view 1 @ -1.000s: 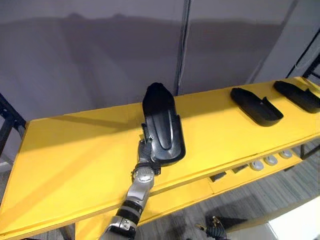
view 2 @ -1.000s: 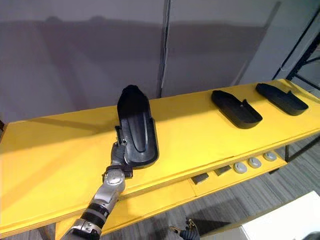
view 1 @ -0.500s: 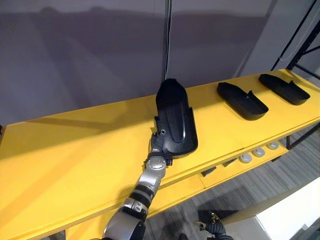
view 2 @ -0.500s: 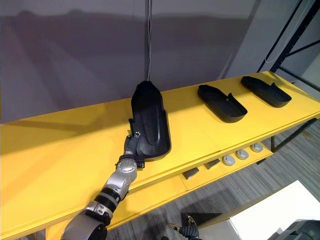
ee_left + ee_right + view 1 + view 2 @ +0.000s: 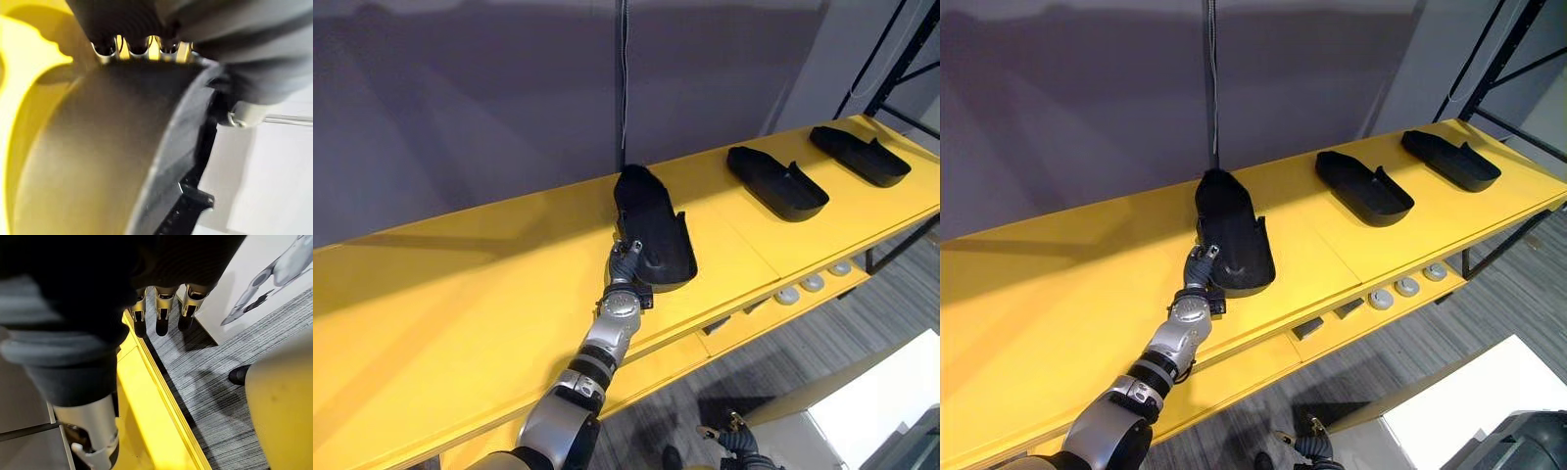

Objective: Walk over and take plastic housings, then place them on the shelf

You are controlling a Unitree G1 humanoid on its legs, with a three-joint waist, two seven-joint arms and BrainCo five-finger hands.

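Housing [image 5: 651,220] (left hand [image 5: 626,264]) near shelf [image 5: 460,294] edge

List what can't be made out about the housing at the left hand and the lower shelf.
- Hold of the left hand on the nearest housing: hidden by the housing's rim in the eye views, blurred in the left wrist view.
- Whether that housing rests flat on the shelf: its underside is hidden.
- Round grey parts on the lower level: too small to identify.

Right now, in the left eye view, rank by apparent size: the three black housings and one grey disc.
1. Near housing, in the left hand
2. Middle housing
3. Far housing
4. Grey disc
The housings may be equal; nearness makes that unsure.
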